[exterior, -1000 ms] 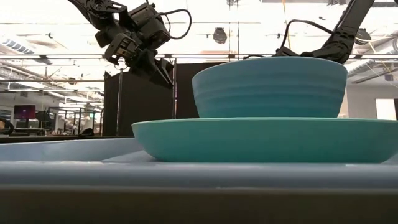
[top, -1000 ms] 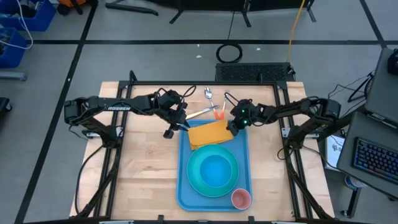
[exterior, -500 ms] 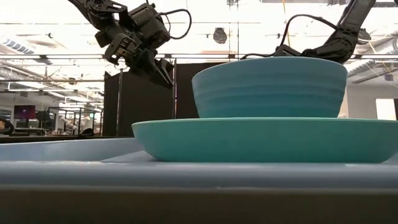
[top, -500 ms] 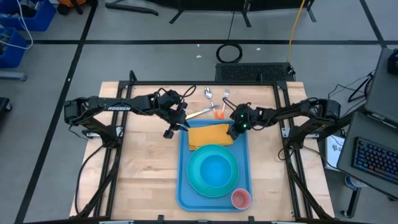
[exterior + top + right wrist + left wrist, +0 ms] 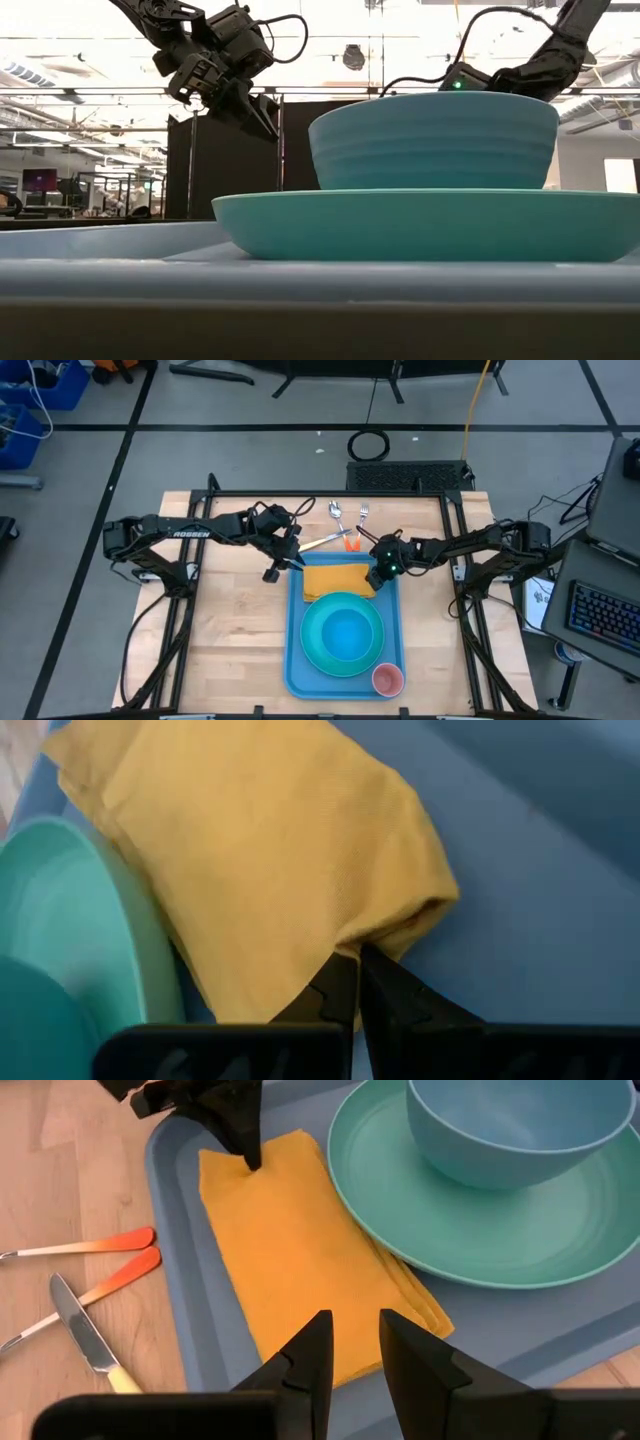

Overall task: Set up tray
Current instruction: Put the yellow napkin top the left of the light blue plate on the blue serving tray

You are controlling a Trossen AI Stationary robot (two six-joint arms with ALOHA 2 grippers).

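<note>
The light-blue tray (image 5: 296, 660) lies on the wooden table. On it are a yellow napkin (image 5: 335, 578) at the far end, a turquoise plate (image 5: 312, 645) bearing a bowl (image 5: 345, 630), and a pink cup (image 5: 387, 679). My right gripper (image 5: 375, 574) is shut on the napkin's far right corner. My left gripper (image 5: 352, 1342) hangs open above the tray's far left corner, its fingertips clear of the napkin (image 5: 300, 1260). It also shows in the low view as the raised left gripper (image 5: 262, 118). My right gripper pinches the napkin's corner (image 5: 405, 932) between its two shut fingers, coming slanting down from the table's right. The cloth humps up in a fold at the fingertips (image 5: 340, 982). The rest of the napkin lies flat on the tray.
A spoon (image 5: 336, 511), a fork (image 5: 363, 513) and a knife (image 5: 318, 544) lie on the wood just beyond the tray's far edge. The orange handles (image 5: 122, 1240) and the knife (image 5: 85, 1342) are close to the napkin. Bare wood lies left of the tray.
My right gripper, still shut, has moved a little toward the table's near edge, taking the napkin's right corner with it. The napkin, which lay slanted, now lies squarer to the tray; its left part stayed put.
</note>
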